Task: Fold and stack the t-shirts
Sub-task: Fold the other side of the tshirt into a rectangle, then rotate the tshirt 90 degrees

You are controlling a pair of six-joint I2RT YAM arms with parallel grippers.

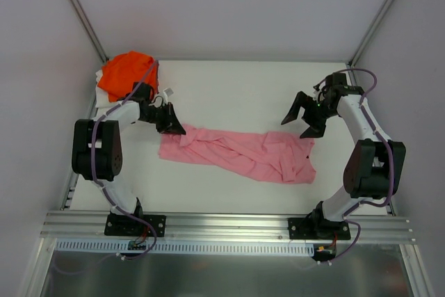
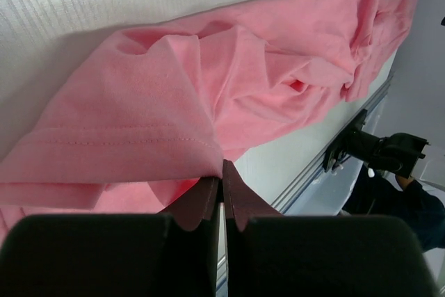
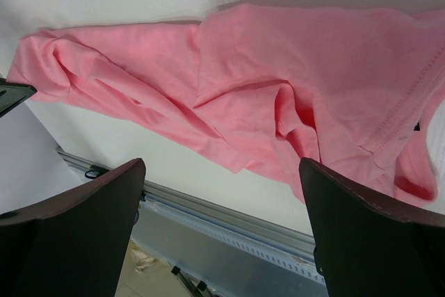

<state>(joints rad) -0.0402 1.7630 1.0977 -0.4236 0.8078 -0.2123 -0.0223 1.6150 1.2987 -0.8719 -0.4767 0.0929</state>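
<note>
Presently, item one: pink t-shirt [image 1: 243,151], rumpled and stretched in a long band across the middle of the white tabletop [image 1: 236,88], with my left claw [image 2: 222,172] clamped together on the hemmed edge at its left end. Item two: my right claw [image 1: 304,120], fingers wide apart and holding nothing, poised just above the shirt's right end. Item three: orange t-shirt [image 1: 125,74], bunched in a heap at the far left corner, apart from the pink one.
</note>
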